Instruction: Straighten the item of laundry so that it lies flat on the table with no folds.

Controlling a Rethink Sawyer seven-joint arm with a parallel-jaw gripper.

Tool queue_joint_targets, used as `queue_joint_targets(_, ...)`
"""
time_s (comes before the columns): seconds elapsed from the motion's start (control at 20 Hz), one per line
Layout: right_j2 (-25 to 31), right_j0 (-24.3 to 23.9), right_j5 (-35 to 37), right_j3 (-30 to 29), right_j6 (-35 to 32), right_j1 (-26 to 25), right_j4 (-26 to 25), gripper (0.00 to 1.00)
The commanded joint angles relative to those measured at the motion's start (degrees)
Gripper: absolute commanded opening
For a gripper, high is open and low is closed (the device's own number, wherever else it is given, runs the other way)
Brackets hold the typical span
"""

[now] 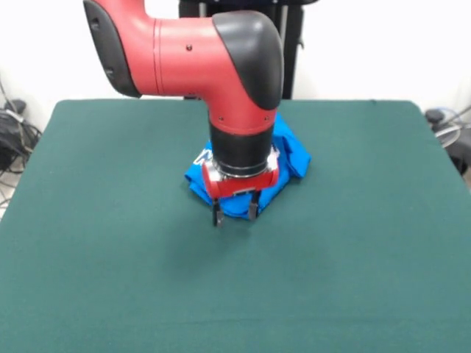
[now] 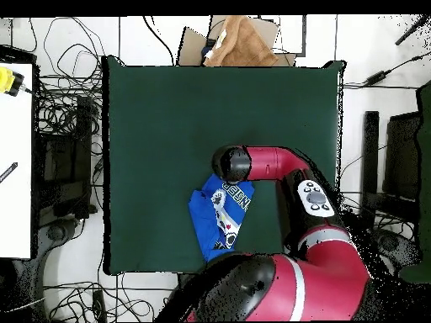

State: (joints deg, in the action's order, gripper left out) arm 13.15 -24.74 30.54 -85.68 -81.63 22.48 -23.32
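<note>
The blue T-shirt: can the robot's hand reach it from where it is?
Probably yes. The hand hangs open at the crumpled blue T-shirt's edge, low over the table, with nothing between them.

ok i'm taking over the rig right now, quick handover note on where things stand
Gripper: open, empty, fingers pointing down at the shirt's front edge, close to the table.
Shirt: bright blue, bunched in a crumpled heap near the table's middle, partly under the arm in the front view; white print faces up in the overhead view.
Done: nothing visible, the shirt is not flat.
Left: grab an edge, pull it out, spread it until no folds remain.
</note>
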Motion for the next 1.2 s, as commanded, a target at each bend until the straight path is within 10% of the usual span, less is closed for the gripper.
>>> queue_joint_targets(0.05,-1.01,-0.70,5.22,-8.53,-3.95,0.14,-0.12,1.00)
queue_joint_targets(1.2,1.49,-2.63,-0.52,-7.37,-2.17,-5.98,-2.67,1.00)
